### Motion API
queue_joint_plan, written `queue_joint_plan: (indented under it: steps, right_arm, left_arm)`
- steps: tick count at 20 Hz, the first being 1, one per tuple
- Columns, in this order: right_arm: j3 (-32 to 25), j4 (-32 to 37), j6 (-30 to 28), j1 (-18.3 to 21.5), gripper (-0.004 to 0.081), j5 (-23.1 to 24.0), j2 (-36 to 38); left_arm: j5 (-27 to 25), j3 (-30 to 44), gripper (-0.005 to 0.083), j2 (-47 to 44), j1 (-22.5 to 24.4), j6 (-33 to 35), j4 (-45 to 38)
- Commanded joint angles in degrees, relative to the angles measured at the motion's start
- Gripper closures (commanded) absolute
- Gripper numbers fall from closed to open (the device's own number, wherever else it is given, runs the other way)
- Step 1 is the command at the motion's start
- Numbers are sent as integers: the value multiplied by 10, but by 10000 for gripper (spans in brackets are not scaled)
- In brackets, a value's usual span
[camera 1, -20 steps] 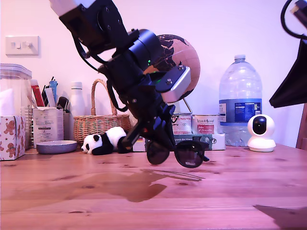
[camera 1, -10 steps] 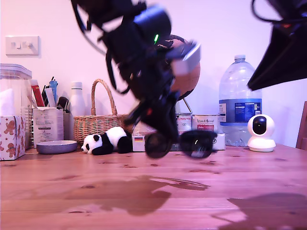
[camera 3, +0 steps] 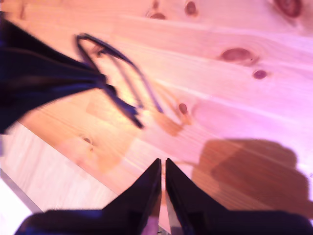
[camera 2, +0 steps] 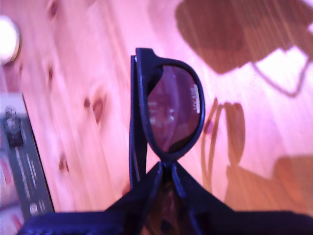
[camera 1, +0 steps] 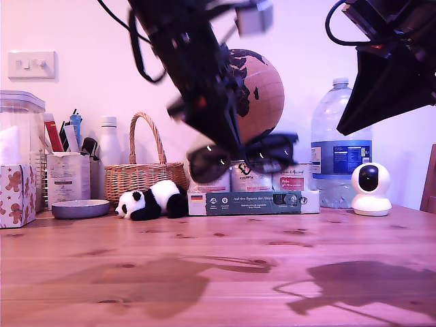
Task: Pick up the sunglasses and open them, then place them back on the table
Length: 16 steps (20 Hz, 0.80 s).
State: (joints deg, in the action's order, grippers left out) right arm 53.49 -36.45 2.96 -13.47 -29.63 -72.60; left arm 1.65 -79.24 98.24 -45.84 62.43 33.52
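The sunglasses (camera 1: 242, 155) hang in the air above the worktop (camera 1: 218, 272), in front of the globe (camera 1: 255, 95) and the row of tins (camera 1: 262, 178) at the far side, a little right of the centre of the exterior view. They are blurred there, but two dark lenses show side by side. In the first wrist view the sunglasses (camera 2: 168, 110) are seen from close: one rounded dark lens with a small white sticker near its rim, and the temple arms look folded against the frame. My first hand (camera 2: 166, 171) is pressed together on the bridge of the sunglasses, pinching the frame between its two black fingers (camera 2: 142, 188). In the exterior view this arm (camera 1: 194, 75) comes down from the top, left of the centre. My second hand (camera 3: 162, 169) has its fingertips pressed together with nothing between them, above bare planks with dark knots; the second wrist view shows the first arm (camera 3: 39, 76) and thin black cables as a blur. The second arm (camera 1: 395, 61) is high at the exterior view's right. At the far side there also stand a wicker basket (camera 1: 139, 174), a toy panda (camera 1: 150, 201), a large water bottle (camera 1: 340, 146) and a small white camera (camera 1: 371, 187).
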Motion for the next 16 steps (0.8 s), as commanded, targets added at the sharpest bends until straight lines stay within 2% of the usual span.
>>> queue_joint_plan:
  steps: [1,5,10,16]
  right_arm:
    - [3,-10,-18,5,753,-2,-13]
    - [3,-20,-36,12,753,4,-26]
    - [3,-15,-61,13,753,12,-27]
    - [3,-7,-67,13,755,15,-27]
  left_arm:
    - [2,4,794,-19,-1,-10,2]
    - [2,4,794,-38,-9,-25,25]
    - [-26,26,794,-38,-40,-55,50]
    - [-97,146,794,-39,-69,-70,-45]
